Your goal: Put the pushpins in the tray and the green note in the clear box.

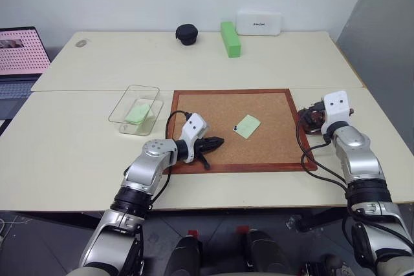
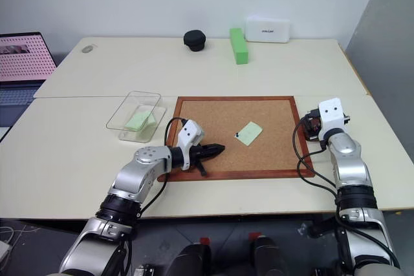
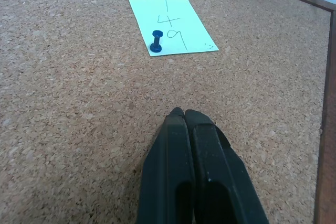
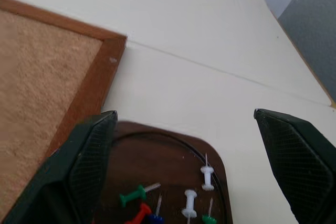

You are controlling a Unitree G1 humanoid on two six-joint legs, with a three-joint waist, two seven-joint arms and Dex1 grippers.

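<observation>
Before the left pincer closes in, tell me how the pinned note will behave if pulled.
The note looks like thin paper, so probably floppy and light. A pin holds it to the corkboard, so pulling first would likely tear it.

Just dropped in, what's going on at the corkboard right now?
A green note lies pinned to the corkboard by a dark pushpin. The left gripper, jaws shut and empty, points at it from close by. The right gripper, jaws wide, hovers over the tray holding several pushpins. Another green note lies in the clear box.
</observation>
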